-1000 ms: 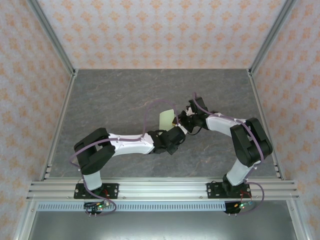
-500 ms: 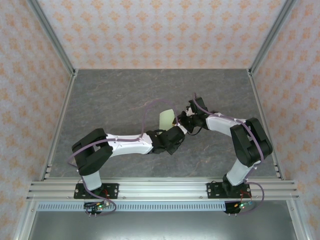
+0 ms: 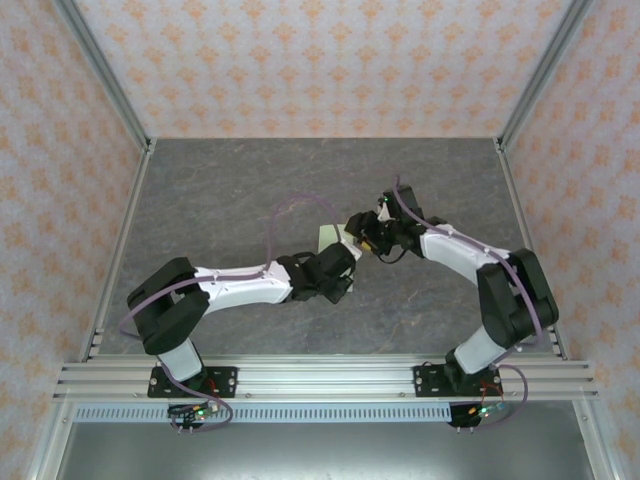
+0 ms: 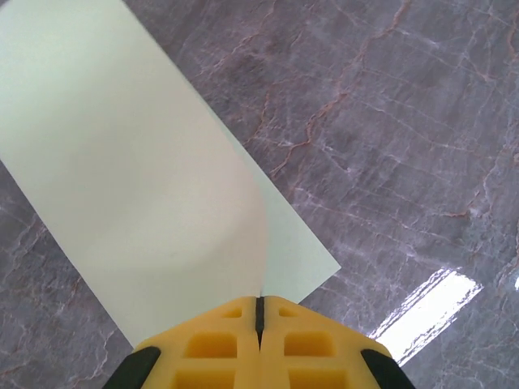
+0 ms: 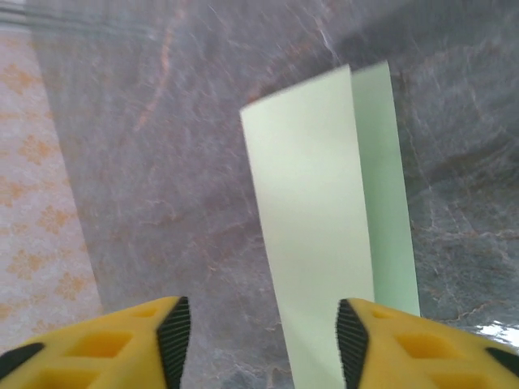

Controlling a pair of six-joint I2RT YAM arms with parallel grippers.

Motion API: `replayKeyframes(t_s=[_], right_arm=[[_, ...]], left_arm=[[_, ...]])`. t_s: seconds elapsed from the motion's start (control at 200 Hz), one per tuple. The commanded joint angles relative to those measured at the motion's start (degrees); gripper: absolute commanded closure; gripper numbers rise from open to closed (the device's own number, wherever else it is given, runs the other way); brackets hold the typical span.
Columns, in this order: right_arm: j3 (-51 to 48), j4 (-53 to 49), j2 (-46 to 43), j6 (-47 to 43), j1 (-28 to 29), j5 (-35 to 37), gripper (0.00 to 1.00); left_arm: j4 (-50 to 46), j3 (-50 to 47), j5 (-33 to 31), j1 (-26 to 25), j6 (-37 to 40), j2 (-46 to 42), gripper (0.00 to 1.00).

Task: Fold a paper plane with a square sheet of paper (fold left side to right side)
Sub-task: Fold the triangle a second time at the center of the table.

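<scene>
Fingers of the left gripper are pressed tight together, pinching the near edge of the square sheet of paper. It lies doubled over mid-tabletop, its long axis running from near edge to far edge. Reaching low toward the centre is the left arm. Above the sheet hangs the right gripper, jaws apart and empty.

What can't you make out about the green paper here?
Top view: the sheet of paper mostly covered by the left arm and right arm.
Left wrist view: its near edge hidden under the left fingers; top corner cut off.
Right wrist view: blurred; near end cut off.
</scene>
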Motion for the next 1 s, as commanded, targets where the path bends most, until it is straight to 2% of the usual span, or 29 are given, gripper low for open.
replayKeyframes(t_s=[0.0,0.135,0.265,0.36,0.51,0.61,0.751,0.996], right_arm=[[-0.9,-1.2,-5.4,-1.8,-0.6,5.4,0.41],[-3.4,-2.7,-8.3,-3.4,-0.7,5.9,0.41],[-6.7,-3.1,-10.0,-3.9,0.1,4.4,0.50],[-9.9,-1.5,-10.1,-2.0,1.9,3.6,0.61],[-15.1,3.8,-9.0,3.0,5.5,3.7,0.86],[-16.7,6.6,-7.0,5.3,7.7,3.6,0.94],[-16.7,6.8,-4.5,6.4,9.9,4.8,0.96],[-14.7,3.7,-0.5,6.1,10.6,5.2,0.96]], left_arm=[[2.1,-1.4,4.4,1.8,-2.0,-2.5,1.00],[4.2,-2.6,8.8,4.2,-3.5,-3.4,1.00],[4.6,-3.2,10.8,6.0,-4.0,-3.7,1.00],[3.9,-3.1,11.3,6.9,-3.6,-3.7,1.00],[3.0,-3.3,11.8,8.4,-3.4,-3.8,1.00],[2.3,-3.2,11.6,9.0,-3.3,-3.8,1.00],[1.3,-2.9,10.6,9.8,-3.2,-3.7,1.00],[-0.9,-2.1,9.5,10.8,-1.9,-3.1,1.00]])
